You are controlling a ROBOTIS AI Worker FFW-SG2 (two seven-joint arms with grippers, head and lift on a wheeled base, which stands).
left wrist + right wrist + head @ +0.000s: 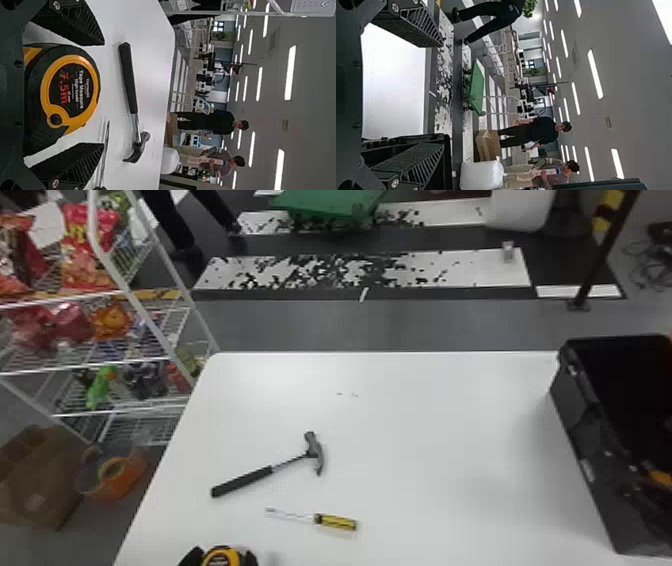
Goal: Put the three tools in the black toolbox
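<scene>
While the hammer [245, 481] and screwdriver [336, 522] lie on the white table [425, 415] in the head view, the black toolbox [590, 430] stands at right, the left gripper [223, 551] straddling the tape measure [220, 559] at bottom; in the left wrist view, its fingers are spread around the tape measure; in the right wrist view, the right gripper [442, 95] is spread, one finger before the toolbox.
</scene>
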